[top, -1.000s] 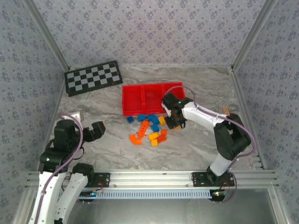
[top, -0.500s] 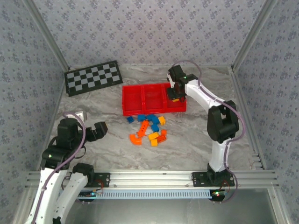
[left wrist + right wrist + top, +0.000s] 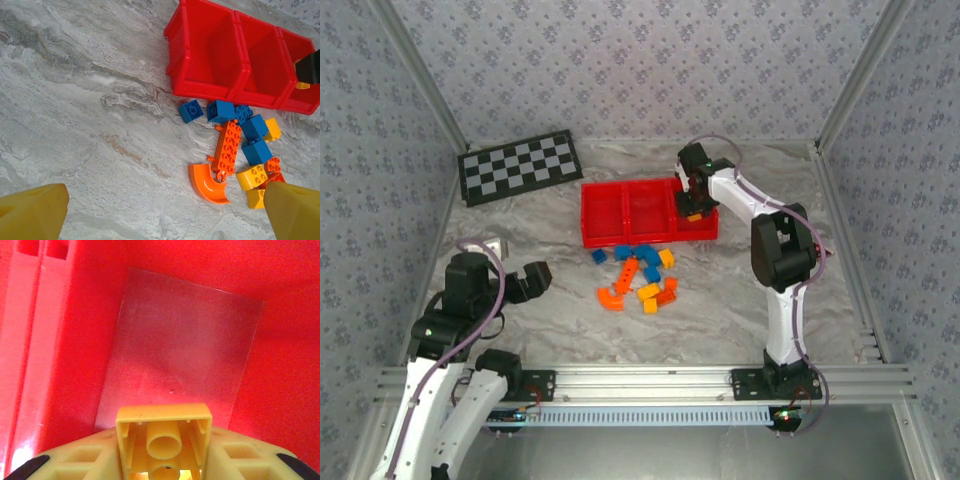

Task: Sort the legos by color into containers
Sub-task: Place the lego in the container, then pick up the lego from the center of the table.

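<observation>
1. Yellow brick (image 3: 163, 440) sits squarely between the right gripper's (image 3: 695, 203) two pale fingers (image 3: 75, 460), its hollow underside turned to the wrist camera. The jaws are opening to let it go.
2. That gripper hangs over the rightmost red bin (image 3: 708, 230) of the three joined containers (image 3: 625, 240). The bin's red floor and walls lie directly below the brick.
3. At the near left of the marble table (image 3: 75, 100), the left gripper (image 3: 527, 280) has its jaws spread wide. Its yellow fingertips (image 3: 32, 212) stand far apart and grip nothing.
4. Loose legos (image 3: 640, 275) lie on the table just in front of the bins, well apart from both grippers:
   - a curved orange piece (image 3: 209, 182);
   - a long orange-red brick (image 3: 227, 147) touching the curved piece's end;
   - several blue bricks (image 3: 255, 127), the small left one (image 3: 191, 110) slightly apart from the cluster;
   - yellow-orange bricks (image 3: 252, 176) at the right of the group.
5. A checkered board (image 3: 520, 167) lies at the far left, apart from the bins.
</observation>
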`<action>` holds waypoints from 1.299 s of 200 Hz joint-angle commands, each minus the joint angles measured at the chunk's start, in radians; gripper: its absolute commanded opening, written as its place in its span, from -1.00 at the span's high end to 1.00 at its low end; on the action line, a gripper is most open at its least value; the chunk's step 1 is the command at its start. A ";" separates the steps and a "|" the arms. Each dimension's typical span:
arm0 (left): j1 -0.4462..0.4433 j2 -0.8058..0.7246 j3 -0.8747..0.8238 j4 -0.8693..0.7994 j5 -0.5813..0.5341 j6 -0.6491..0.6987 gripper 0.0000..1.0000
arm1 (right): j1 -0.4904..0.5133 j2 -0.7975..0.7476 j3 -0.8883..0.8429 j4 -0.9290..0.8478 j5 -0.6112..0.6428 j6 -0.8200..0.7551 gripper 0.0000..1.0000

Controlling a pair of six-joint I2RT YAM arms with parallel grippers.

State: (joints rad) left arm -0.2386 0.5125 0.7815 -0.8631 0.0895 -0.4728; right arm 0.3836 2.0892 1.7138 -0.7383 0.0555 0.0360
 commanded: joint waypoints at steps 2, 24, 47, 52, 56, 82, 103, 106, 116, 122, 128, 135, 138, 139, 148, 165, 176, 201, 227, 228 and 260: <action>-0.007 -0.006 0.004 0.022 -0.004 -0.003 -0.99 | -0.006 0.003 0.042 -0.036 -0.002 -0.004 0.13; -0.007 -0.006 0.004 0.022 -0.004 -0.003 -1.00 | -0.005 0.000 0.052 -0.052 -0.011 -0.004 0.08; -0.007 -0.008 0.004 0.022 -0.004 -0.003 -0.99 | -0.002 -0.007 0.061 -0.067 -0.011 0.002 0.08; -0.007 -0.008 0.004 0.022 -0.003 -0.003 -0.99 | -0.002 -0.012 0.060 -0.068 -0.008 0.005 0.08; -0.007 -0.008 0.004 0.022 -0.004 -0.003 -1.00 | -0.002 -0.016 0.060 -0.069 -0.007 0.008 0.08; -0.007 -0.009 0.004 0.022 -0.004 -0.003 -1.00 | 0.008 -0.073 0.043 -0.072 0.006 0.030 0.08; -0.008 -0.010 0.002 0.022 -0.005 -0.003 -1.00 | 0.022 -0.151 -0.011 -0.065 0.006 0.056 0.07; -0.008 -0.008 0.002 0.022 -0.004 -0.003 -1.00 | 0.024 -0.164 -0.021 -0.063 0.005 0.065 0.06; -0.008 -0.008 0.001 0.022 -0.005 -0.003 -1.00 | 0.027 -0.207 -0.062 -0.054 -0.011 0.089 0.05; -0.008 -0.008 0.002 0.023 -0.005 -0.003 -0.99 | 0.028 -0.234 -0.089 -0.043 -0.025 0.099 0.05; -0.008 -0.007 0.002 0.024 -0.004 -0.003 -1.00 | 0.031 -0.263 -0.125 -0.031 -0.039 0.112 0.03; -0.007 -0.007 0.000 0.025 -0.004 -0.002 -1.00 | 0.035 -0.297 -0.166 -0.013 -0.053 0.134 -0.01; -0.009 -0.007 0.001 0.025 -0.004 -0.003 -0.99 | 0.036 -0.312 -0.184 -0.005 -0.059 0.145 -0.04; -0.008 -0.006 0.001 0.026 -0.004 -0.002 -0.99 | 0.036 -0.316 -0.187 -0.002 -0.062 0.149 -0.04; -0.009 -0.006 0.001 0.027 -0.002 -0.001 -1.00 | 0.040 -0.357 -0.246 0.023 -0.077 0.178 -0.14; -0.009 -0.003 -0.001 0.029 0.003 0.000 -1.00 | 0.051 -0.425 -0.342 0.068 -0.093 0.249 -0.37; -0.008 0.000 -0.001 0.030 0.007 0.002 -1.00 | 0.057 -0.461 -0.395 0.097 -0.108 0.286 -0.44; -0.008 -0.004 -0.003 0.038 0.018 0.009 -0.99 | 0.083 -0.501 -0.469 0.132 -0.141 0.334 -0.50; -0.008 -0.012 -0.005 0.041 0.018 0.010 -1.00 | 0.132 -0.477 -0.479 0.127 -0.110 0.322 -0.63; -0.008 -0.012 -0.005 0.041 0.018 0.010 -1.00 | 0.136 -0.475 -0.480 0.127 -0.107 0.320 -0.63; -0.008 -0.011 -0.006 0.041 0.018 0.008 -0.99 | 0.210 -0.399 -0.463 0.105 -0.068 0.268 -0.69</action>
State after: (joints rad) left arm -0.2386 0.5114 0.7784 -0.8494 0.0906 -0.4721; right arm 0.5491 1.6234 1.2388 -0.6147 -0.0414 0.3290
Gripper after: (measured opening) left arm 0.997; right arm 0.823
